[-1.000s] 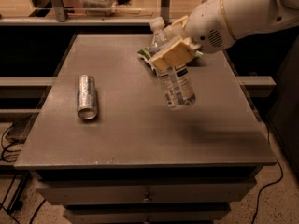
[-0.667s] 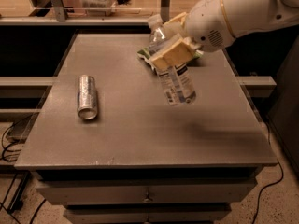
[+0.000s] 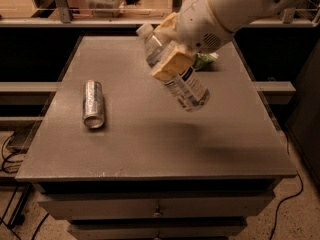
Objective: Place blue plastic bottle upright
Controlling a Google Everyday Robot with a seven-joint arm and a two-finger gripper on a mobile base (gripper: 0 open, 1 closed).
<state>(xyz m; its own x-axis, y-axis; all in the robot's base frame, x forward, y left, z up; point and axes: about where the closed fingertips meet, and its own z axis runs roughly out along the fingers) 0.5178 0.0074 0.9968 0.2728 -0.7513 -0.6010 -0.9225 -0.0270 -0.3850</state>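
The blue plastic bottle [image 3: 185, 86] is clear with a white cap at its upper left end and a white-and-dark label. It hangs tilted in the air above the middle of the grey table [image 3: 150, 134], base pointing down to the right. My gripper [image 3: 169, 46] is shut on the bottle's upper part, its tan fingers [image 3: 172, 64] on either side of it. The white arm comes in from the upper right.
A silver metal drink can [image 3: 93, 104] lies on its side at the table's left. A green packet [image 3: 205, 60] lies on the table behind the arm. Drawers front the table below its near edge.
The gripper has moved the bottle a little left, and the bottle has turned, its cap end now up to the left.
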